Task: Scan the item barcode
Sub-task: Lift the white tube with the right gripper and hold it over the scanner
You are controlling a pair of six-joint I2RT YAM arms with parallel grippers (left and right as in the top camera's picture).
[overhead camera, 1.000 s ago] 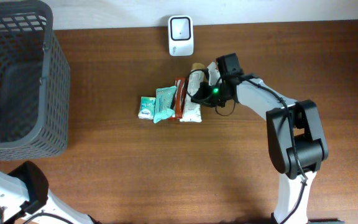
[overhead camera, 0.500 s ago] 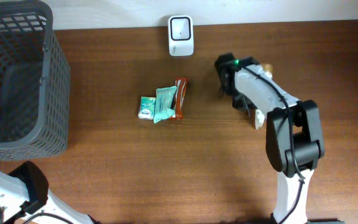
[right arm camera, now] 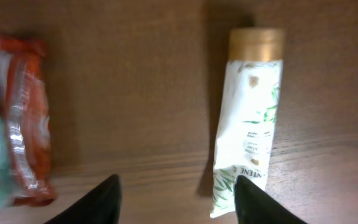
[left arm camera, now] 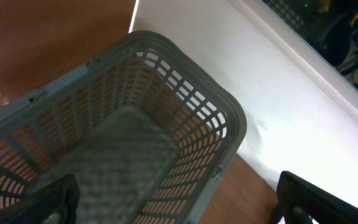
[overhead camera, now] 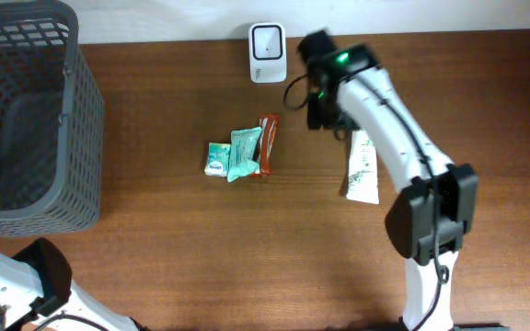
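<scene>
A white tube with a gold cap (overhead camera: 362, 167) lies flat on the wooden table, right of the packets. In the right wrist view the tube (right arm camera: 248, 118) lies with its flat end by my right fingertip (right arm camera: 260, 202). My right gripper (right arm camera: 182, 202) is open above bare wood with nothing between its fingers. From overhead the right gripper (overhead camera: 320, 103) hangs just right of the white barcode scanner (overhead camera: 268, 52) at the back edge. My left gripper (left arm camera: 176, 205) is wide open and empty above the grey basket (left arm camera: 166, 81).
A red packet (overhead camera: 266, 145) and teal packets (overhead camera: 236, 154) lie together mid-table; the red packet (right arm camera: 27, 118) is left of my right gripper. The grey mesh basket (overhead camera: 81, 110) fills the far left. A white wall runs along the table's back edge.
My right gripper lifted the tube out of the pile, swung it right, then opened. The tube now lies on the table and the gripper has moved back toward the scanner.
</scene>
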